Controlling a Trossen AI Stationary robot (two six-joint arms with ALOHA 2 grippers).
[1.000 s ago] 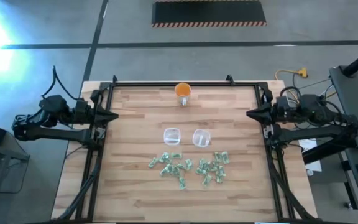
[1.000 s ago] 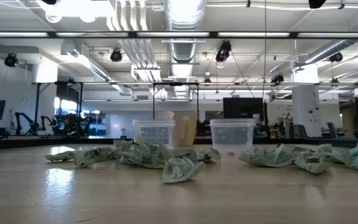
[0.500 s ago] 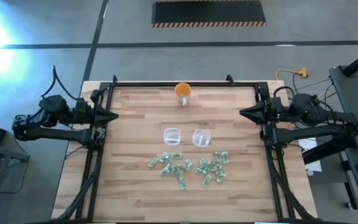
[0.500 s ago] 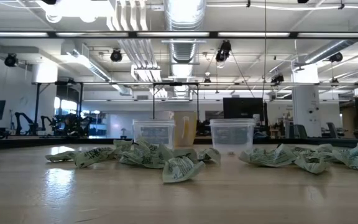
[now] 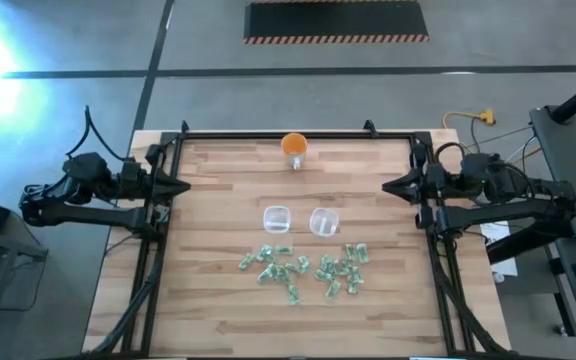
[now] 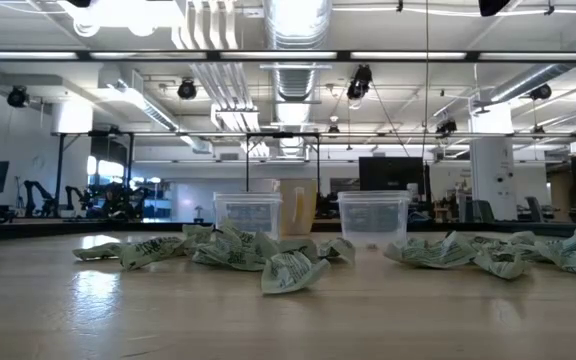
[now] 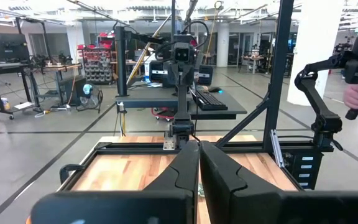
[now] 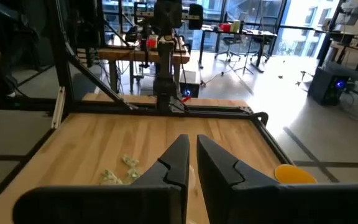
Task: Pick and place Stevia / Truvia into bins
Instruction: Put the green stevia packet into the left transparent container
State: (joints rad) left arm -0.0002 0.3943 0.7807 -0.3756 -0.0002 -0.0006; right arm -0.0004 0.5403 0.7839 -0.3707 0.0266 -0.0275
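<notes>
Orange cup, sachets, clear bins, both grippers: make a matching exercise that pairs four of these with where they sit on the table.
Things:
1. orange cup
2. sachets
3. left gripper
4. right gripper

Places:
A. at the table's right edge, shut
B. scattered just in front of the two clear bins
C. near the far edge, middle
D. at the table's left edge, shut

Pairs: 1-C, 2-B, 3-D, 4-A

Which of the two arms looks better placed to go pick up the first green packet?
Right, probably. The right tool reaches over the table edge, nearer the packets; the left tool sits at its own edge. Both are shut.
</notes>
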